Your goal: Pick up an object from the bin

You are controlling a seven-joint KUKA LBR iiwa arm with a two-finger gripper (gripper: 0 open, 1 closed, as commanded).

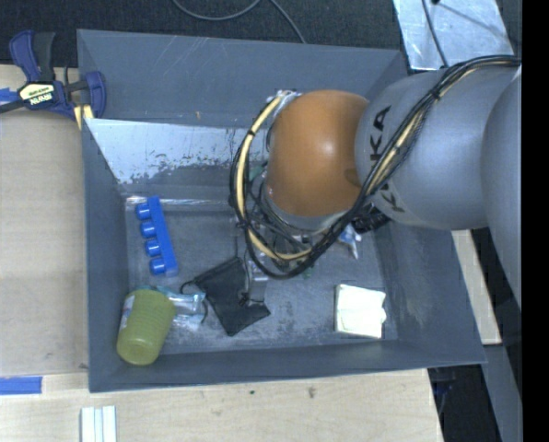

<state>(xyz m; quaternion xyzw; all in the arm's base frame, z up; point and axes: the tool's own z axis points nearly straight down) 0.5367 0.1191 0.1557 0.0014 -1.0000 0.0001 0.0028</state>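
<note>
Here, a blue block (pixel 155 238) lies at the bin's (pixel 104 256) left, a green cup (pixel 146 327) in its near-left corner, a pale pad (pixel 360 309) to the right; the orange cover (pixel 311 150) hides the middle; the gripper (pixel 253 284) hangs at a black flat thing (pixel 233 313) near centre; I cannot tell how far open it is.
</note>
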